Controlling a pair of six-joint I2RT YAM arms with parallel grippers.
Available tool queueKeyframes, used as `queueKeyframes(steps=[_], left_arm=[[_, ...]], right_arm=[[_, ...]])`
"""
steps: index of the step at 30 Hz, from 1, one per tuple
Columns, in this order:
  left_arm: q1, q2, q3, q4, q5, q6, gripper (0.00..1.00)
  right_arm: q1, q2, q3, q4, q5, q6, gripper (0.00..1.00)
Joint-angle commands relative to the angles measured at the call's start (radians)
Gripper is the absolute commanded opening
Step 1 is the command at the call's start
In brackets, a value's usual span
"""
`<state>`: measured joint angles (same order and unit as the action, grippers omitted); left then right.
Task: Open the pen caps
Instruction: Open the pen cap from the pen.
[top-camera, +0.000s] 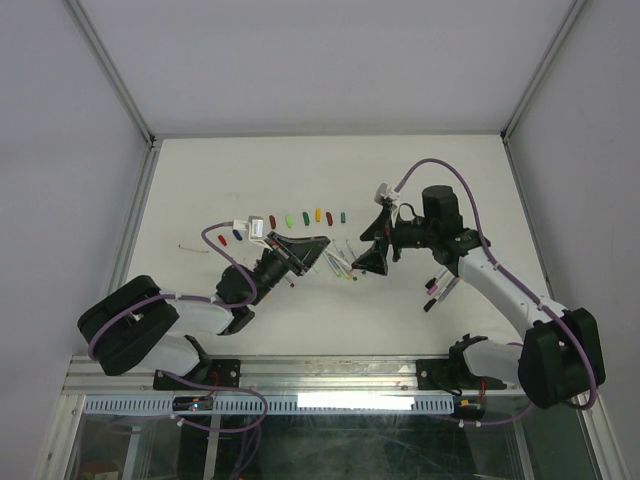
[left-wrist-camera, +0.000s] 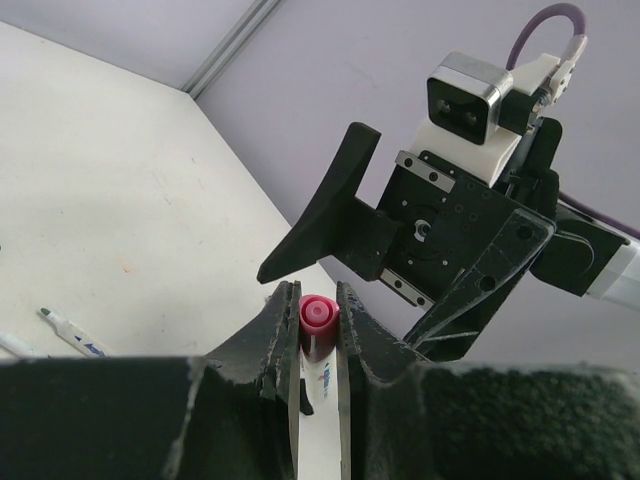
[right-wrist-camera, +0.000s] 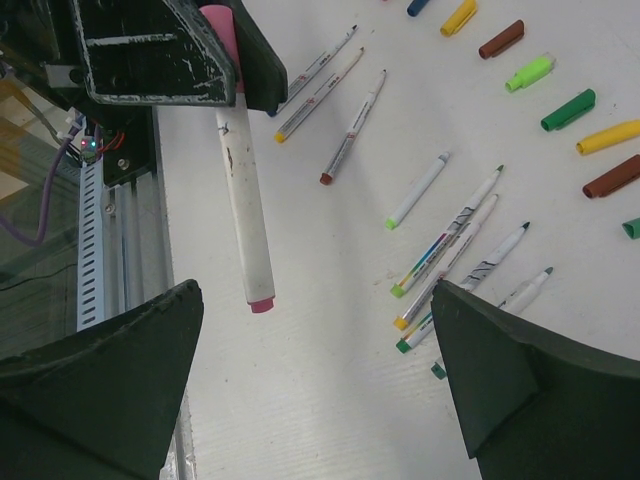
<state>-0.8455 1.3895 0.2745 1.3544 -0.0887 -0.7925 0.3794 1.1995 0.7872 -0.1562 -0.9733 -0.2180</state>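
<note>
Top view looks down from the near edge over the whole worktop (top-camera: 420, 170); wrist views, close in, face each other, sharing the pen (right-wrist-camera: 245, 200).

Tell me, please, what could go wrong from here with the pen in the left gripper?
The left gripper pinches the slim white plastic pen only at its pink cap end, so a pull by the open right gripper may tilt or slip it. If dropped, it could scatter the loose uncapped pens.
</note>
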Motion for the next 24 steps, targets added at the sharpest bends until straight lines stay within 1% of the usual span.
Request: queueKeyframes(steps=[1, 6, 10, 13, 17, 23, 24], left_arm=[[-0.011, 0.019, 0.037, 0.096, -0.003, -0.008, 0.00], [-0.011, 0.032, 0.063, 0.096, 0.010, -0.012, 0.00], [-0.011, 0.088, 0.087, 0.106, 0.025, -0.029, 0.00], [-0.010, 0.121, 0.105, 0.116, 0.042, -0.047, 0.00], [-0.010, 0.166, 0.121, 0.143, 0.056, -0.074, 0.00], [-0.010, 0.199, 0.143, 0.157, 0.084, -0.104, 0.00], [-0.011, 0.201, 0.143, 0.159, 0.085, -0.106, 0.00]], right_arm=[[0.009, 0.004, -0.003, 0.045, 0.002, 0.004, 0.98], [0.026, 0.007, -0.019, 0.081, 0.032, 0.025, 0.93], [0.060, 0.023, -0.031, 0.105, 0.048, 0.031, 0.88], [0.079, 0.022, -0.039, 0.141, 0.025, 0.049, 0.80], [0.104, 0.014, -0.051, 0.162, 0.046, 0.043, 0.64], [0.123, 0.031, -0.038, 0.143, 0.063, 0.008, 0.34], [0.125, 0.031, -0.036, 0.140, 0.067, 0.002, 0.26]])
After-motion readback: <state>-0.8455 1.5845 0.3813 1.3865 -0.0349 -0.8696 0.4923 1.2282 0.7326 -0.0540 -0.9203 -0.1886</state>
